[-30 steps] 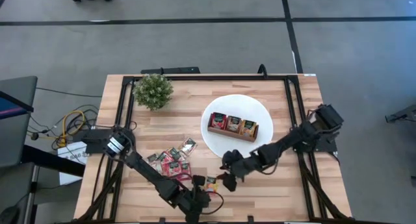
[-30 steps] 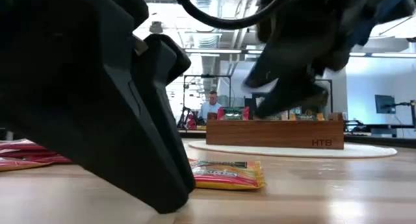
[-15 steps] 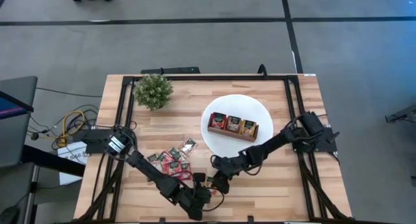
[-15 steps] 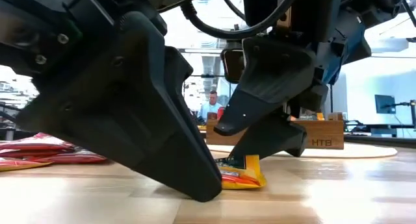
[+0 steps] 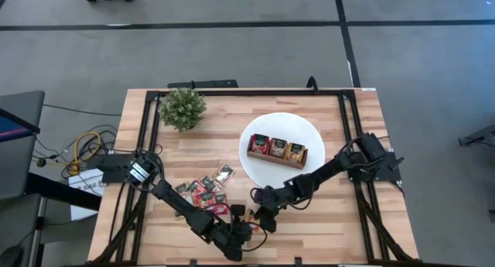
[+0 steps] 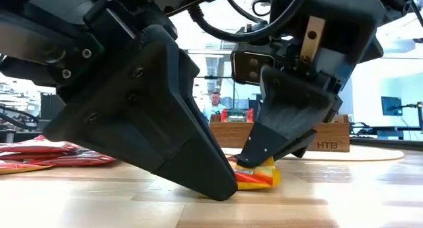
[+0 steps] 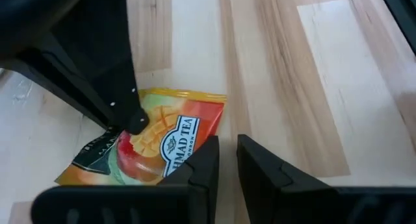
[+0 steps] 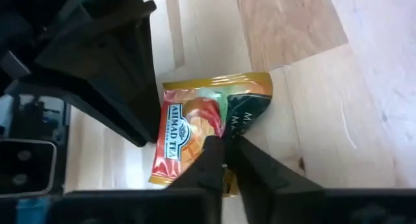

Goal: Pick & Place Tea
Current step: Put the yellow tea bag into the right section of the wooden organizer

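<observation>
The right gripper (image 8: 224, 160) is standing low near the front edge of the light wooden surface (image 5: 325, 220), clenched on the edge of 1 small flat orange-yellow tea sachet (image 8: 207, 123), which is lying on the boards. The left gripper (image 7: 226, 160) is resting just beside the same sachet, its fingers nearly together and grasping nothing. More tea sachets, mostly red (image 5: 205, 191), are lying in a loose group toward the left front part of the surface. The brown wooden tray (image 5: 277, 152), holding 3 sachets, is standing on the round white plate (image 5: 305, 128). A small green bushy plant (image 5: 182, 108) is sitting near the back left corner.
</observation>
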